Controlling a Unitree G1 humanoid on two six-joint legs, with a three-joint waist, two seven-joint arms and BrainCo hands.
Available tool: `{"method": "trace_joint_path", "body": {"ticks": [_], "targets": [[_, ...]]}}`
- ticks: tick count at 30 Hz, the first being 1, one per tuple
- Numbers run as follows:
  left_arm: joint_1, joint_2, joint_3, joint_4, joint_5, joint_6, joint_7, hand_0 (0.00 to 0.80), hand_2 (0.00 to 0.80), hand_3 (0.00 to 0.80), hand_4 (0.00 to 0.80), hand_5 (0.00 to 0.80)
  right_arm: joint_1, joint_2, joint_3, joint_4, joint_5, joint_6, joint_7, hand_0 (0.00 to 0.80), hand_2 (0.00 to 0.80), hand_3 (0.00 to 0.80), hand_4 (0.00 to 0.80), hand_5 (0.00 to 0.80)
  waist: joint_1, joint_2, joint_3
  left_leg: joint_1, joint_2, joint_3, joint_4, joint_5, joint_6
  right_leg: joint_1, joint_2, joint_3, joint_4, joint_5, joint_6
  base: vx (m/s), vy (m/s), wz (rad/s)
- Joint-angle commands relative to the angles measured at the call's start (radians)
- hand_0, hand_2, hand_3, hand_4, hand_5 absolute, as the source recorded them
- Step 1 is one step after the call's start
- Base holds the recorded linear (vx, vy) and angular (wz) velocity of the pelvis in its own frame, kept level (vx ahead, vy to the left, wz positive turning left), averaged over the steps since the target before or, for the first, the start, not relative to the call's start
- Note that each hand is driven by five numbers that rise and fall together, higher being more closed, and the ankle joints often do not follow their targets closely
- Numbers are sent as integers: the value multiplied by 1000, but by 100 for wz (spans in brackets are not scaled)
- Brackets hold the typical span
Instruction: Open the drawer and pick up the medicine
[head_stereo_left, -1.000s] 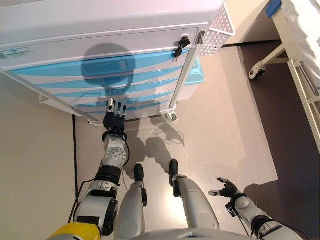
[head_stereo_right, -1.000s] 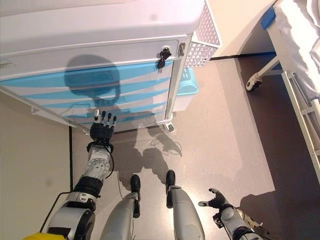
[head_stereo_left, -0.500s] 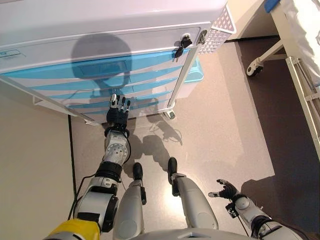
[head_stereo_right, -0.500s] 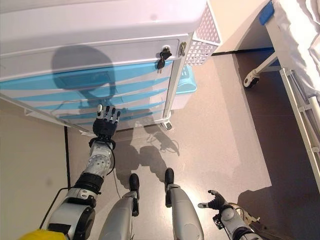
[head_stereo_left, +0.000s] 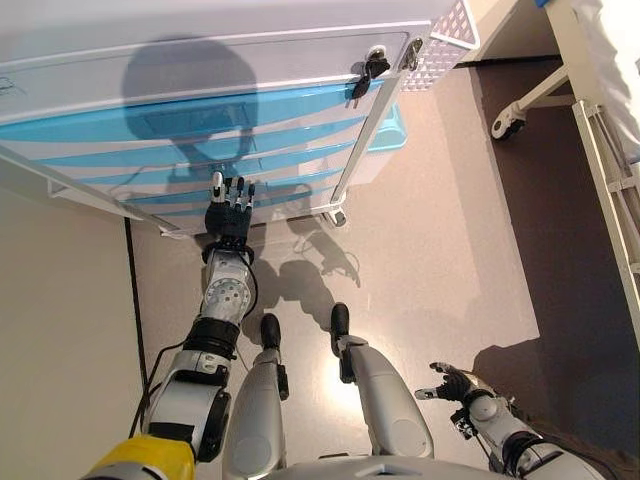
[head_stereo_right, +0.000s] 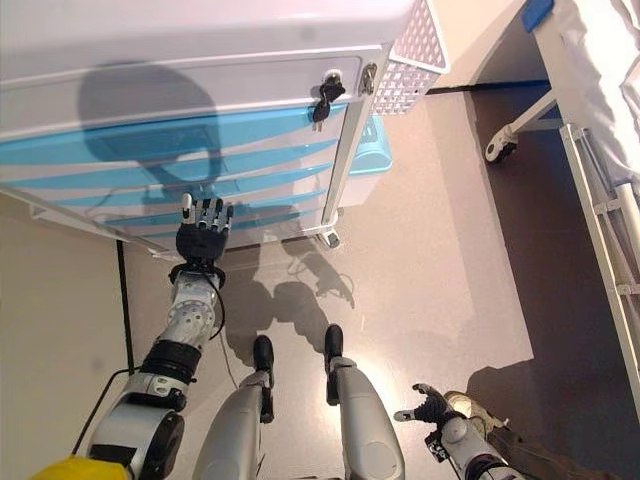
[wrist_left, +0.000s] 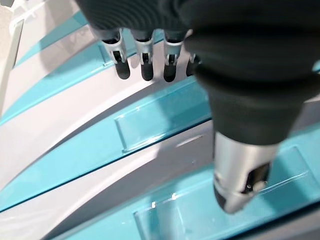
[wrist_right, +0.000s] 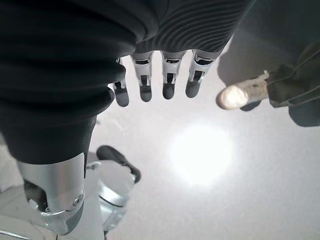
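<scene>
My left hand (head_stereo_left: 229, 206) is up with fingers spread flat, just off the lower blue drawers (head_stereo_left: 200, 165) to find a handle. All are closed, so the medicine's hidden. Right hand (head_stereo_left: 455, 383) hangs relaxed.

arms: we see silver-grey shells, black joint bands
left hand (head_stereo_left: 229, 213): dark ribbed cover, silver dark-tipped fingers
right hand (head_stereo_left: 455, 383): same dark cover
shoulder: yellow patch
</scene>
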Motion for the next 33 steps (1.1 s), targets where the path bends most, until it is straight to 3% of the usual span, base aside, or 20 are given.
{"method": "trace_joint_path", "body": {"ticks": [1,22,23,24,25,26,27,28,33], "targets": [[-243,101,-17,-258,53,-110,-99,0,0,0,0,0,38,-65,62,14,-23,7,4,0,0,0,0,0,-10,31,-76,-56,-56,-8,44,-18,50,18,-15,2,-13,65,63,0,0,0],[-250,208,29,-232,43,-111,-116,0,0,0,0,0,31,-70,67,37,-41,6,13,0,0,0,0,0,3,49,-97,-30,-63,-16,43,-27,53,35,-24,2,27,36,63,1,1,-1],[-249,215,37,-221,45,-111,-113,88,88,88,88,88,30,-68,66,39,-44,7,11,0,0,0,0,0,5,49,-99,-27,-63,-18,44,-27,53,36,-26,2,34,33,62,0,0,0],[-249,215,38,-220,45,-110,-114,125,125,125,125,125,30,-68,66,39,-45,7,11,0,0,0,0,0,5,49,-98,-27,-63,-18,44,-27,53,36,-26,2,35,33,62,0,0,0],[-249,220,43,-214,45,-111,-114,329,329,329,329,329,30,-67,66,42,-45,7,10,0,0,0,0,0,6,50,-99,-24,-64,-18,42,-27,53,37,-27,1,36,31,62,0,0,0],[-250,220,43,-214,45,-111,-114,433,433,433,433,433,29,-67,66,42,-45,7,10,0,0,0,0,0,6,50,-99,-24,-64,-18,42,-27,53,38,-27,0,36,31,62,0,0,0],[-252,230,51,-200,48,-113,-112,731,731,731,731,731,29,-69,67,39,-48,6,11,0,0,0,0,0,7,50,-102,-17,-67,-18,40,-28,53,43,-27,0,41,26,61,0,0,0],[-252,232,56,-195,44,-114,-112,800,800,800,800,800,30,-69,68,39,-49,6,11,0,0,0,0,0,8,51,-102,-15,-67,-18,41,-28,53,45,-28,0,44,24,61,0,0,0],[-259,258,75,-165,48,-114,-120,800,800,800,800,800,29,-68,80,40,-67,6,13,0,0,0,0,0,12,53,-107,-1,-66,-22,34,-27,52,60,-28,-2,38,19,61,0,-6,-4]]}}
